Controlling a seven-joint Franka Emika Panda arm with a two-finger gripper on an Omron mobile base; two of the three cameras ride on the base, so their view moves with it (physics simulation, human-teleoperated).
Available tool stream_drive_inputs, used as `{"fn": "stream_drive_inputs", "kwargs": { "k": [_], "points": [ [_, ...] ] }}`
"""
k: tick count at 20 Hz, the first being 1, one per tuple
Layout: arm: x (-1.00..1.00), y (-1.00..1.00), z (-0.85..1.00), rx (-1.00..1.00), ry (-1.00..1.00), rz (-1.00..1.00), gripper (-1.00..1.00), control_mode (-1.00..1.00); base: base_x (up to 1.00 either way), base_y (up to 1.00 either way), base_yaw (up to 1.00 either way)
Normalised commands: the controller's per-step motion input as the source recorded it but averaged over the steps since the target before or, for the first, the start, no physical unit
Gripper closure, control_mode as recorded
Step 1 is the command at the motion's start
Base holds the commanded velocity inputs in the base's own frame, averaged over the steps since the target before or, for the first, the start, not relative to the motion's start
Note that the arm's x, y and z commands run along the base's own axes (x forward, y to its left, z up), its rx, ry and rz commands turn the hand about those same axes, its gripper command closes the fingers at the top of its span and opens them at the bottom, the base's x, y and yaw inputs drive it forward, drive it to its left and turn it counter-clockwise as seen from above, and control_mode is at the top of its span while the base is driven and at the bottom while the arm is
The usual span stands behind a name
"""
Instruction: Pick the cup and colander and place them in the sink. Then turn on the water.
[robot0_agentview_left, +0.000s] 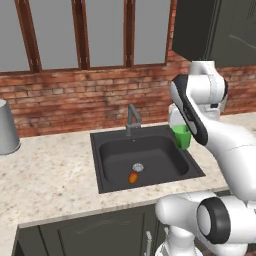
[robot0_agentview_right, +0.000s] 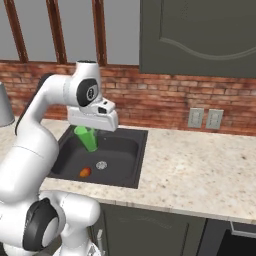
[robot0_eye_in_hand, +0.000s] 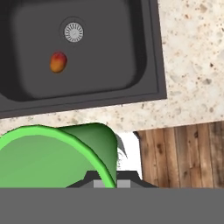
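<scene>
One thing sits in the pincer (robot0_agentview_right: 88, 134) — the cup (robot0_agentview_right: 88, 137), clenched near its rim and hanging tilted above the sink (robot0_agentview_left: 107, 177), toward the basin's 3 o'clock side in the left base view. The fingers themselves are hidden behind the hand and the cup, so how wide they stand cannot be read; they look closed on the cup's wall. Released from this height and tilt, the cup could bounce, roll, or strike the rim and land on the surface (robot0_agentview_right: 200, 170). A small orange fruit (robot0_agentview_left: 133, 177) lies by the drain (robot0_agentview_left: 138, 167), at 6 o'clock of it — another thing to knock.
</scene>
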Motion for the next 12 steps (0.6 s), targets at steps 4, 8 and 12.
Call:
{"fn": "stream_drive_inputs", "kwargs": {
  "k": [4, 8, 12],
  "points": [
    [0.44, 0.05, -0.43, 0.01, 0.03, 0.00, 1.00, -1.00, 0.00, 0.00, 0.00],
    [0.26, 0.02, -0.54, 0.03, 0.04, 0.00, 1.00, -1.00, 0.00, 0.00, 0.00],
    [0.37, 0.00, -0.52, 0.03, 0.02, 0.00, 1.00, -1.00, 0.00, 0.00, 0.00]
  ]
}}
